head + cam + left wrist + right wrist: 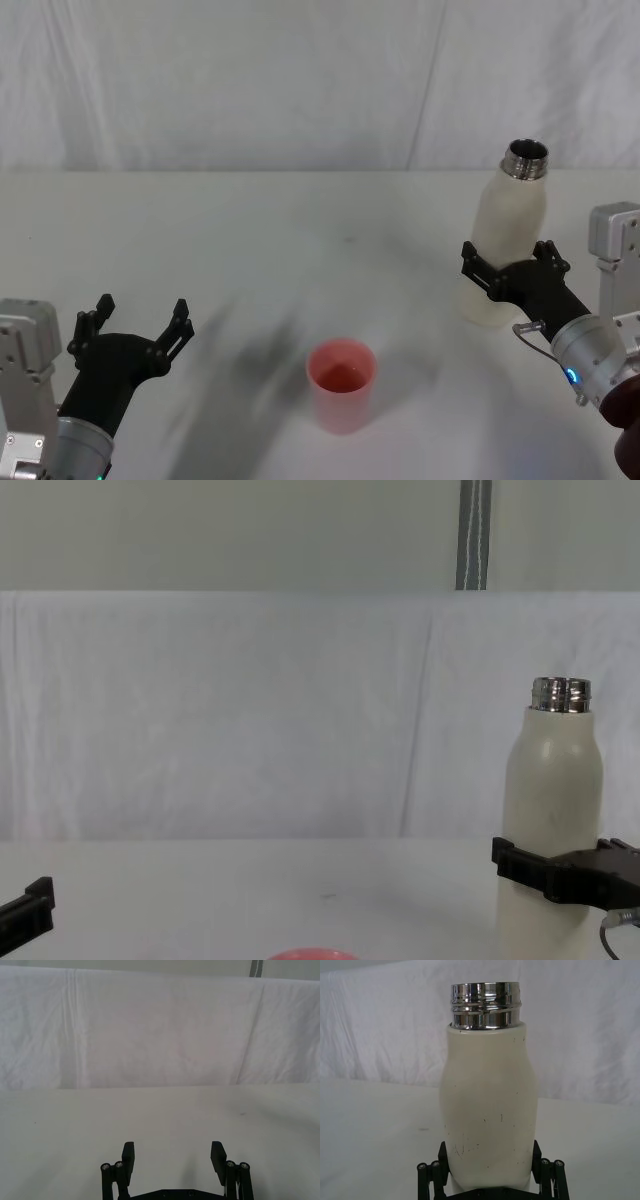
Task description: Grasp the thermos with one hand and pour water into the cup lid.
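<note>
— While the head view looks down on the white table (300,230), where does the tall cream-white matte thermos with the shiny threaded steel neck (507,240) stand?

— Upright at about three o'clock, uncapped, with the right gripper (514,271) wrapped round its lower body, one black jaw on each side. The small round pink-red cup lid (341,385) sits at six o'clock, mouth up, well apart from the thermos. At eight o'clock the left gripper (137,320) hangs idle, jaws spread on nothing.

— And the left wrist view?

— Bare table and the white backdrop cloth (160,1030); the left gripper (173,1152) has its fingers wide apart.

— The right wrist view?

— The thermos (490,1110) sits between the right gripper's fingers (538,1157), which press its flanks near the base.

— The chest view?

— The thermos (552,810) stands at four o'clock with the right gripper (558,872) clasped around its lower part; the cup lid's rim (312,954) peeks up at six o'clock.

— So which step is this?

— I judge the grasp is made and pouring has not begun. Next calls for lifting, carrying towards the cup lid, then tilting the neck over it slowly.
</note>
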Action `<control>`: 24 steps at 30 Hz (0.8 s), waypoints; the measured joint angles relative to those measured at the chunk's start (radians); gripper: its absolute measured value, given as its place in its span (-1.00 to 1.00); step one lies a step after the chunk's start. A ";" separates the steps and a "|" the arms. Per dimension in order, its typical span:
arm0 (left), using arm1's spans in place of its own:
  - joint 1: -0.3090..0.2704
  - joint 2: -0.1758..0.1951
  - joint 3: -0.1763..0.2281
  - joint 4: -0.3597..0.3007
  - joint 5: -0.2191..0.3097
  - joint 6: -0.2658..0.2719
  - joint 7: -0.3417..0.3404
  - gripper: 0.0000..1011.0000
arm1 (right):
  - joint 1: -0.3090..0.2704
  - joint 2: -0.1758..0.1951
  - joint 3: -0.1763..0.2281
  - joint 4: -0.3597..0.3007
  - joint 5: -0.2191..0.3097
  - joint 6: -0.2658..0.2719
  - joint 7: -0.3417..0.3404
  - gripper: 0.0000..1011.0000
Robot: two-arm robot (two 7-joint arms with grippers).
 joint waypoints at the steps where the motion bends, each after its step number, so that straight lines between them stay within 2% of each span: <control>1: 0.000 0.000 0.000 0.000 0.000 0.000 0.000 0.98 | 0.000 0.000 0.000 0.000 0.000 0.000 0.000 0.88; 10: 0.000 0.000 0.000 0.000 0.000 0.000 0.000 0.98 | 0.000 0.000 0.000 0.000 0.000 0.000 -0.001 0.88; 15: 0.000 0.000 0.000 0.000 0.000 0.000 0.000 0.98 | -0.006 0.008 -0.005 -0.022 -0.005 0.003 0.000 0.88; 24: 0.000 0.000 0.000 0.000 0.000 0.000 0.000 0.98 | -0.027 0.045 -0.014 -0.116 -0.040 0.016 0.001 0.88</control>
